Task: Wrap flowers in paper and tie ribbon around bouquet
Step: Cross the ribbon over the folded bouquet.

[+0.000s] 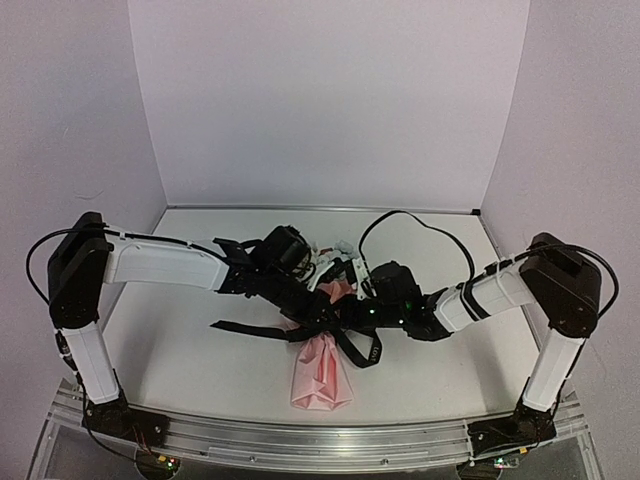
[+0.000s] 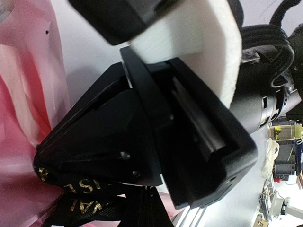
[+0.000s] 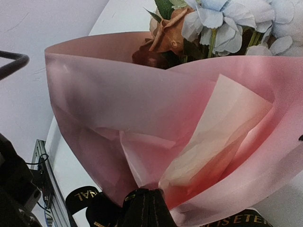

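Looks past the wrapping stage: got the paper (image 3: 118, 104) coned round the flowers (image 3: 213, 23), lying mid-desk (image 1: 200, 370) with the tip toward the near edge. Got the ribbon (image 1: 245, 328) gathered at the neck too, tails sprawled loose, but can't spot a finished knot. Seeing the left gripper (image 2: 41, 166) with jaws pinched shut on the ribbon, the right gripper (image 1: 350, 312) clamped shut close by, can't tell if gripping anything. Guessing just the tying left.
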Controlling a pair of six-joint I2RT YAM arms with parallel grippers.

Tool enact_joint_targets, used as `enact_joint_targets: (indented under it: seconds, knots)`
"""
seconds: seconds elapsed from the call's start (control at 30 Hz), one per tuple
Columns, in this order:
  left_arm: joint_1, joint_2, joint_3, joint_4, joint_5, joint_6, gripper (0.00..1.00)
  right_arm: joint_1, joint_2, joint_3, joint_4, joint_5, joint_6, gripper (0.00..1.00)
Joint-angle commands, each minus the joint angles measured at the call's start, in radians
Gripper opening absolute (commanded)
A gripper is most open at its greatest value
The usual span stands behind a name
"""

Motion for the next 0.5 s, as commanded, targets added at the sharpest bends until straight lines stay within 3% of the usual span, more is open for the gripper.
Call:
enact_joint_targets:
  seconds: [0.0,0.2,0.47]
  knots:
    - [-0.033,0.015,0.084,0.002,0.059,-0.031,0.03,-0.019,0.028,0.044,0.031,-0.083,0.029,0.0]
    - [-0.04,0.045,0.12,0.002,0.08,-0.052,0.03,-0.027,0.053,0.069,0.031,-0.128,0.049,0.0]
    - [-0.035,0.024,0.09,0.147,0.103,-0.229,0.06,-0.046,0.062,0.092,0.03,-0.169,0.056,0.0]
